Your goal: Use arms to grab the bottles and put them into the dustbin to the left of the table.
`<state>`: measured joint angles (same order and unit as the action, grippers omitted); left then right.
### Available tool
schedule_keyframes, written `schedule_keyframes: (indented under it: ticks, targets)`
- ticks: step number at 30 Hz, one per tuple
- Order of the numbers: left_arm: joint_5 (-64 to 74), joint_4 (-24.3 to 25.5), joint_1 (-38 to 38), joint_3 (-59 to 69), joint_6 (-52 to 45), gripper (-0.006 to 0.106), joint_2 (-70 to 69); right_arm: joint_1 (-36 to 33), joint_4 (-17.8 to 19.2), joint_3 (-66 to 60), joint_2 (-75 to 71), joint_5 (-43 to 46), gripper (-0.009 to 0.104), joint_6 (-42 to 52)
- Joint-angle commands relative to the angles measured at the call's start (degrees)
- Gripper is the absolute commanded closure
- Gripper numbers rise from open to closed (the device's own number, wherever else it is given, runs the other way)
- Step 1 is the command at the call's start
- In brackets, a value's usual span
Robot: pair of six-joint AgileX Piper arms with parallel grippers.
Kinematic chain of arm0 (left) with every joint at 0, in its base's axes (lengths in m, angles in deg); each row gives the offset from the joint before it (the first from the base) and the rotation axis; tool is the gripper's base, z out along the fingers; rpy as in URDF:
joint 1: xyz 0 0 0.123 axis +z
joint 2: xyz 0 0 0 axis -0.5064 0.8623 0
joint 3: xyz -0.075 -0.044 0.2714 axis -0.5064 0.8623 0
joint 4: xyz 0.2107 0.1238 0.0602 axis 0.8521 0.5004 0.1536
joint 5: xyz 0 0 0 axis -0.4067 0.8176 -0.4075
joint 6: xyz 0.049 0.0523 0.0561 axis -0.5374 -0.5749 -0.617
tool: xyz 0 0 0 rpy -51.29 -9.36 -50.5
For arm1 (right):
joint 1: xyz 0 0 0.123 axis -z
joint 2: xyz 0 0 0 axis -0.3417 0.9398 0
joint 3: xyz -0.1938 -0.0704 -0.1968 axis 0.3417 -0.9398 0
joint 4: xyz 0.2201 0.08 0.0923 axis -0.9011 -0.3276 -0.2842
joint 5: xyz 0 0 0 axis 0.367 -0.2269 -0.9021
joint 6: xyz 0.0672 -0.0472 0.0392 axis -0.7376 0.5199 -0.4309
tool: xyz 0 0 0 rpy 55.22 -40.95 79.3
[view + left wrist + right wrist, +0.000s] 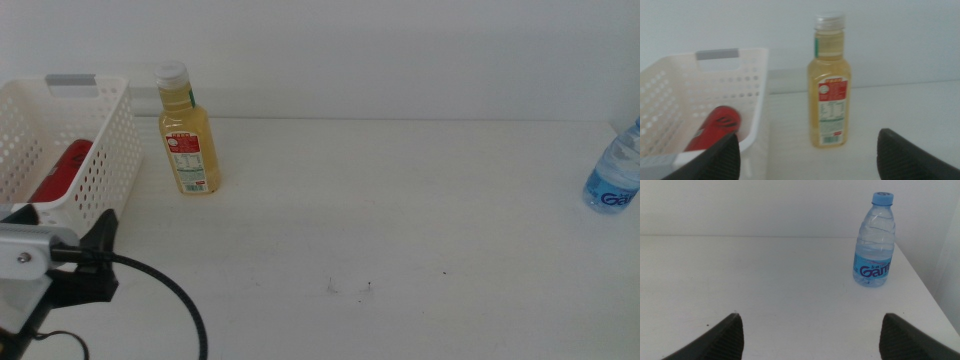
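A yellow juice bottle [187,135] [829,85] with a white cap stands upright on the table [400,200], just right of the white dustbin [100,170] [752,95]. A red can [65,170] [715,127] lies inside the dustbin. My left gripper [809,136] is open and empty, a short way in front of the juice bottle and the dustbin's near corner. The left arm [40,262] shows at the lower left of the middle view. A clear blue-capped water bottle [615,170] [875,245] stands at the table's far right edge. Well short of it, my right gripper [811,316] is open and empty.
The dustbin has a grey handle bar [72,80] on its far rim. A thick black cable [170,300] loops from the left arm over the table's near left. A few dark specks [350,288] dot the tabletop. The table's right edge runs close beside the water bottle.
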<state>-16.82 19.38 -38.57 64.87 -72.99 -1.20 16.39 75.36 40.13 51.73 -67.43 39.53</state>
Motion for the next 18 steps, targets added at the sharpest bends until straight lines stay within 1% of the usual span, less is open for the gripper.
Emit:
schedule_keyframes:
  ticks: [1,6,8,14,18]
  targets:
    - [-4.8,2.4,-0.4,-0.1,2.7,0.007,2.0,0.2,0.6,-0.2,-0.3,0.5,0.003,0.1]
    - [-10.3,6.4,-0.4,-0.2,2.7,0.007,2.6,0.2,0.6,-0.2,-0.3,0.5,0.003,0.1]
    - [-11.1,7.8,-0.4,-0.3,4.7,0.007,2.6,0.2,0.6,-0.2,-0.3,0.5,0.003,0.1]
    - [-3.5,13.1,-0.4,-3.5,6.7,0.007,2.6,0.2,0.6,-0.2,-0.3,0.5,0.003,0.1]
    - [-1.3,14.1,-0.4,-5.3,6.8,0.007,2.6,0.2,0.6,-0.2,-0.3,0.5,0.003,0.1]
